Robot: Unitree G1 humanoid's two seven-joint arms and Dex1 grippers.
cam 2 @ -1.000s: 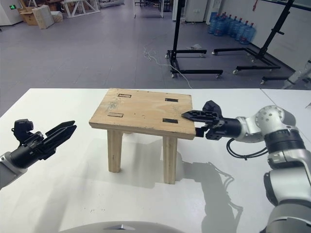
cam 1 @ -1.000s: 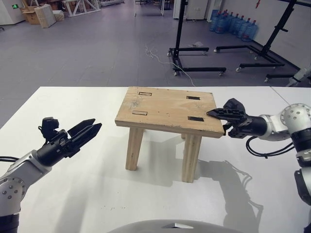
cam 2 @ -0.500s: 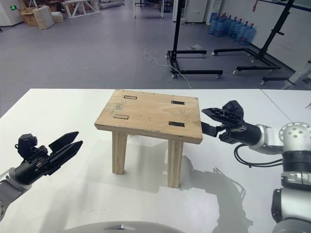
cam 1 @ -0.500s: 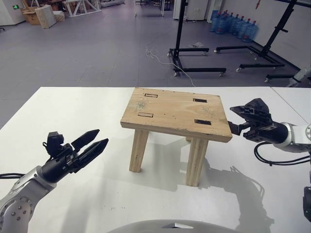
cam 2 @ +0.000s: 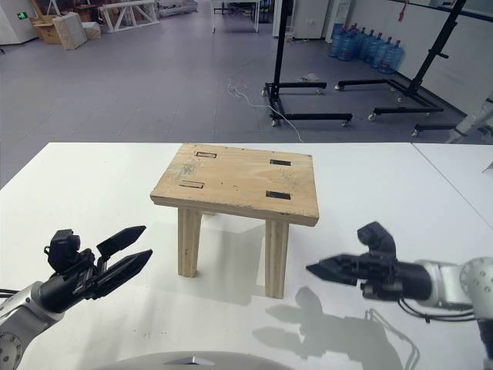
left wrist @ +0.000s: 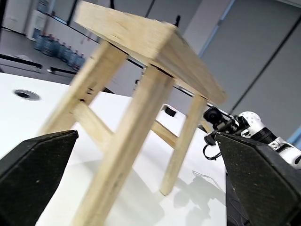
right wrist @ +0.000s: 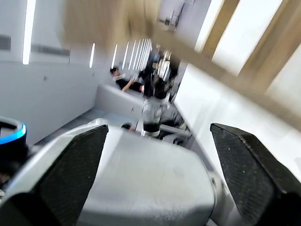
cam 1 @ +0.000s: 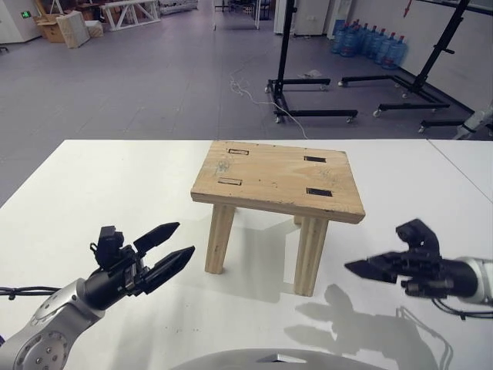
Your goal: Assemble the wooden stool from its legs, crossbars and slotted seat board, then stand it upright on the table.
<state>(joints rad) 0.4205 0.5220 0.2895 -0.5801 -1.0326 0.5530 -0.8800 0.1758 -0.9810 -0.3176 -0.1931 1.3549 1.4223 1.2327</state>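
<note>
Stool [cam 1: 273, 179] is standing assembled and upright on the white table [cam 1: 92, 185]. It is sitting between the two sets of fingers and touching neither.

Seat board [cam 2: 231, 181] is facing up, with four dark slots [cam 1: 317, 191] showing in it. Legs [cam 1: 217, 239] are resting on the table. Left wrist view is looking up under the seat, where crossbars [left wrist: 94, 126] are running between the legs.

Left gripper [cam 1: 186, 238] is hovering well above the table. Its fingers [cam 1: 160, 232] are spread wide with nothing between them. The tips are pointing at the stool's front leg on that side, with a clear gap from tips to wood.

Right gripper [cam 1: 348, 267] is hovering on the opposite side of the stool. Its tips are pointing toward the other front leg [cam 1: 310, 254] and are also apart from it. Right wrist view is showing its fingers [right wrist: 70, 179] spread with open space between them, gripping nothing.

Writing: beyond the stool, well past both sets of fingers, black wheeled stands [cam 1: 308, 77] are standing on the floor. A cluster of blue water bottles [cam 1: 370, 35] is sitting behind them, labels too small to read. A green sign [cam 1: 28, 10] is glowing far off on the left fingers' side, its print also too small to read.
</note>
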